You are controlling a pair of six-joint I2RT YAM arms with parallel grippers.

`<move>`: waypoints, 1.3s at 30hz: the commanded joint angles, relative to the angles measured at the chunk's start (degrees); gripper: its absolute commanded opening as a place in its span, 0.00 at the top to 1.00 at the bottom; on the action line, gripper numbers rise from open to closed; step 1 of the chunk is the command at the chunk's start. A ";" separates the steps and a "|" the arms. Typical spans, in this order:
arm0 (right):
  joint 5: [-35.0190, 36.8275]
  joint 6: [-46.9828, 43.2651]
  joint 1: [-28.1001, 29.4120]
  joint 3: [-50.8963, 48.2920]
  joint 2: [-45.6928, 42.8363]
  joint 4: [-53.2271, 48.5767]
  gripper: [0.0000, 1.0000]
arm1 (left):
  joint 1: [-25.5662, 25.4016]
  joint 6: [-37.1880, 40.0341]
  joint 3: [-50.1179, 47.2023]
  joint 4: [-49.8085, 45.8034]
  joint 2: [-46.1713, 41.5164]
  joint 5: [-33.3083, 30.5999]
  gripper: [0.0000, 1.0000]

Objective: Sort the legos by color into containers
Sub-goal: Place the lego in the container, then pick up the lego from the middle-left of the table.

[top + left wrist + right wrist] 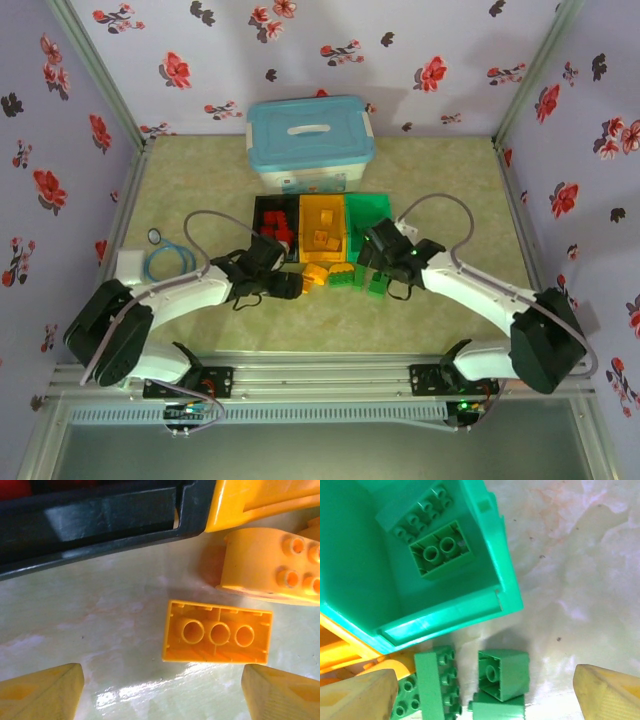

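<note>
Three containers stand side by side: the black bin (268,213) holding red legos (277,238), the orange bin (322,228), and the green bin (375,208). Loose orange legos (315,275) and green legos (350,279) lie just in front of them. My left gripper (296,284) is open over an upside-down orange brick (217,637), which lies just beyond my left gripper's fingertips (45,690); nothing is between them. My right gripper (485,695) is open above a green cube brick (502,672) and a long green brick (432,685). Two green bricks (440,550) lie in the green bin (490,545).
A white box with a light-blue lid (310,140) stands behind the bins. A coiled blue cable (165,263) lies at the left. A second orange brick (272,567) sits by the black bin's wall (100,520) and the orange bin's corner (260,500).
</note>
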 commanded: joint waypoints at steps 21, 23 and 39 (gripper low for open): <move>1.48 5.55 0.25 -11.40 -9.87 2.97 0.09 | -5.35 3.45 12.84 -6.09 17.00 -3.36 0.30; 1.63 5.59 0.16 -12.00 -10.44 2.96 0.10 | -5.39 3.49 12.77 -6.34 16.97 -3.83 0.37; 1.00 6.47 -0.11 -15.06 -13.47 3.37 0.10 | -6.53 3.34 15.85 -12.59 7.58 -6.49 0.79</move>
